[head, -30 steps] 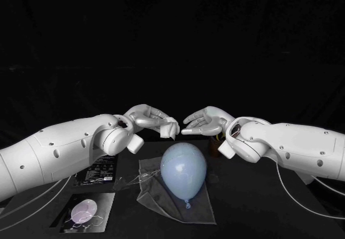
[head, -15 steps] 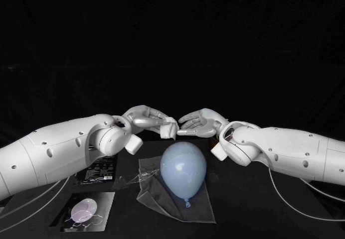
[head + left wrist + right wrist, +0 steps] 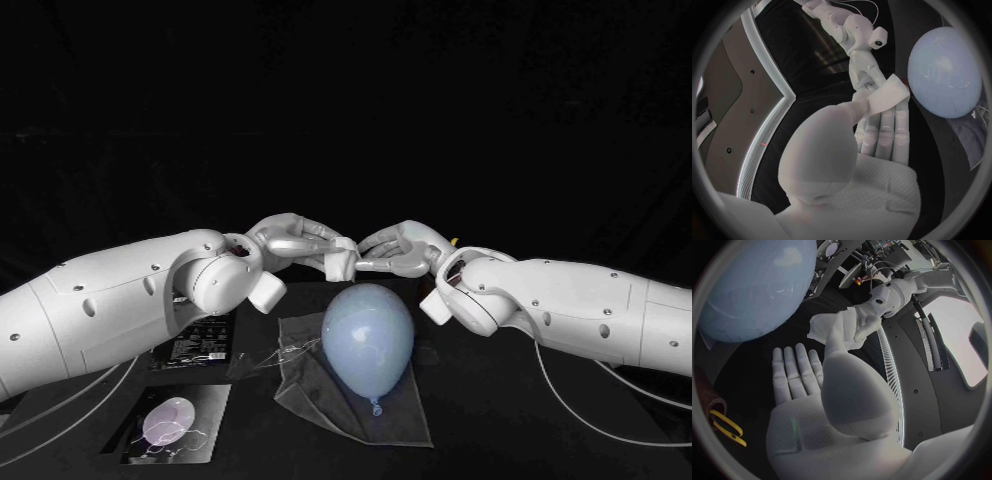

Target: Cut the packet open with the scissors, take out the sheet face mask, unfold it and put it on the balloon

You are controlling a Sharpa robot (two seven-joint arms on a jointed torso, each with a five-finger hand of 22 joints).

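Note:
The pale blue balloon [image 3: 368,335] lies on a dark grey cloth [image 3: 361,405] at the table's middle. Above its far end my two hands meet. My left hand [image 3: 296,243] pinches the folded white sheet mask [image 3: 343,263] between thumb and fingers, and the left wrist view shows the mask [image 3: 891,94] at its fingertips beside the balloon [image 3: 945,72]. My right hand [image 3: 398,248] has closed in from the other side, its thumb and fingers still open at the mask [image 3: 832,326]. The black packet [image 3: 195,345] lies flat under my left forearm. Yellow scissors handles [image 3: 726,427] lie near my right wrist.
A dark card picturing a pinkish balloon [image 3: 170,425] lies at the front left of the table. The dark grey cloth reaches toward the front edge past the balloon's knot [image 3: 378,408].
My right hand has moved left toward my left hand and is now at the folded mask. The left hand has kept its hold and hardly moved. The balloon has stayed in place.

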